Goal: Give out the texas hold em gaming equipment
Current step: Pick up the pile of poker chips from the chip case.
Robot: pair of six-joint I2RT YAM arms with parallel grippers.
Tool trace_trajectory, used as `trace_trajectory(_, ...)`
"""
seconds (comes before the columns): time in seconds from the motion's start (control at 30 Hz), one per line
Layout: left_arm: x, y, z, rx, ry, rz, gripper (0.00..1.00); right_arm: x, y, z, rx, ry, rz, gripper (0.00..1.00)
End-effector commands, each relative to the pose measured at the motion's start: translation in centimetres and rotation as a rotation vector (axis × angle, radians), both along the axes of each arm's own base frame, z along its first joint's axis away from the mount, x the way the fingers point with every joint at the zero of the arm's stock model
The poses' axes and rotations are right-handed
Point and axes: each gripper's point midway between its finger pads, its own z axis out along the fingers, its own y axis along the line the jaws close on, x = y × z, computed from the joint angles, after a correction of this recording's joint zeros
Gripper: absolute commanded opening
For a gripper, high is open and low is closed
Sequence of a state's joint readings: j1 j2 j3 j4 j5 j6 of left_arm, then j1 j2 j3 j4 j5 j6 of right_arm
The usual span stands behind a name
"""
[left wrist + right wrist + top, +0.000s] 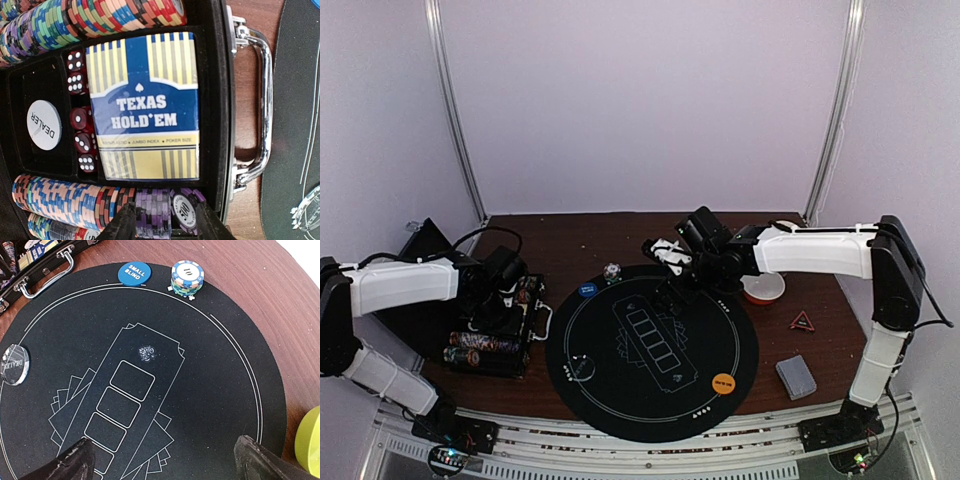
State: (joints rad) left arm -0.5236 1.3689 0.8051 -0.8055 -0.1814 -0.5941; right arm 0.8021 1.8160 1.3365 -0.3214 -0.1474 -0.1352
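Observation:
An open black case (485,345) at the left holds rows of poker chips, red dice (80,120), a white dealer button (44,125) and a blue-yellow Texas Hold'em card box (145,105). My left gripper (165,222) is down in the case (215,100), its fingers against both ends of a short row of purple chips (155,210). My right gripper (162,460) hangs open and empty over the black round mat (225,390). On the mat lie a blue small-blind disc (134,273), a chip stack (187,277), a clear dealer disc (14,364) and an orange disc (723,381).
A grey-blue card deck (796,376) and a small red triangle (803,321) lie on the wooden table right of the mat. A white-orange bowl (763,288) sits under the right arm. A green bowl's edge (310,440) shows nearby. The case handle (257,100) faces the mat.

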Motion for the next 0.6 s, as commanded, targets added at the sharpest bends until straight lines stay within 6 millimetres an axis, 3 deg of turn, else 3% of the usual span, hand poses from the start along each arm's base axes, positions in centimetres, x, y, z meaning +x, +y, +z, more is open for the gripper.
trace_trajectory(0.0, -1.4, 0.4, 0.6, 0.016, 0.057, 0.004, 0.44, -0.3, 0.6, -0.1, -0.003, 0.015, 0.026, 1.00)
trace_trajectory(0.17, -1.6, 1.5, 2.0, 0.059, 0.038, 0.033, 0.46, -0.3, 0.6, -0.2, -0.004, 0.019, 0.027, 1.00)
trace_trajectory(0.33, -2.7, 1.9, 0.7, 0.066, 0.073, 0.039, 0.51, -0.4, 0.6, -0.4, -0.007, 0.024, 0.032, 1.00)
trace_trajectory(0.57, -1.7, 1.1, -0.5, 0.048, 0.051, 0.015, 0.50, -0.6, 0.5, -0.5, -0.014, 0.031, 0.036, 1.00)
